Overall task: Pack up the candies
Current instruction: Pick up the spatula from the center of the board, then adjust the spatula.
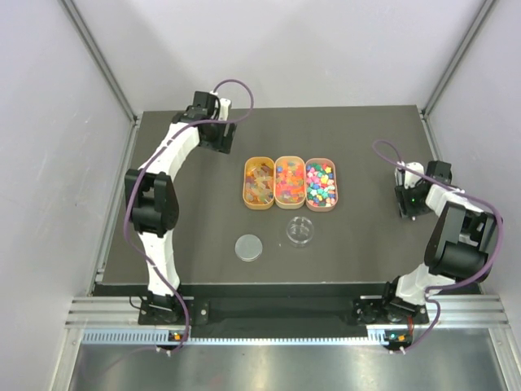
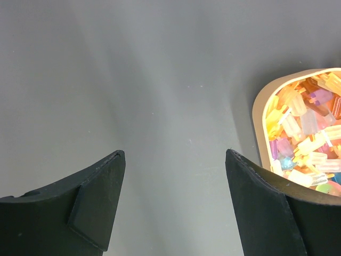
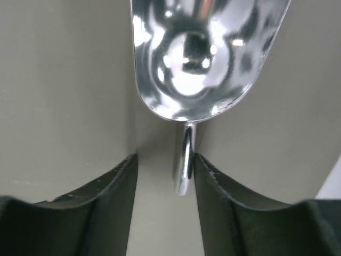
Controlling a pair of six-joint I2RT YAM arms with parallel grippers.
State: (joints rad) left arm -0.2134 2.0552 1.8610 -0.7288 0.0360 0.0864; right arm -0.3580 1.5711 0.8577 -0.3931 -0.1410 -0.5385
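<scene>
Right in the middle of the table [image 1: 366, 138] sit the candies [image 1: 291, 181]. They are tiny and bright: pink, blue, green, yellow, red and orange. They fill three orange trays [image 1: 291, 157] that stand side by side, touching. The left tray has pale yellow and see-through pieces. The middle tray is mostly orange and red. The right tray has many colors mixed.

Just in front of the trays, on the side near the arms, lies a small clear dish [image 1: 300, 230]. A round lid [image 1: 248, 247] lies flat beside it, a bit more to the left.

Behind the trays and to their left hangs the left gripper [image 2: 176, 154]. Its two black fingers are wide apart and hold nothing. Under them is bare table. The round corner of one tray, full of candies, shows at the side of the left wrist view.

Well to the right of the trays is the right gripper [image 3: 165, 157]. A shiny silver scoop [image 3: 205, 53] lies there, and its thin handle sits between the two fingers. One finger is right by the handle, and a gap shows on the other side, so the scoop is not squeezed tight.
</scene>
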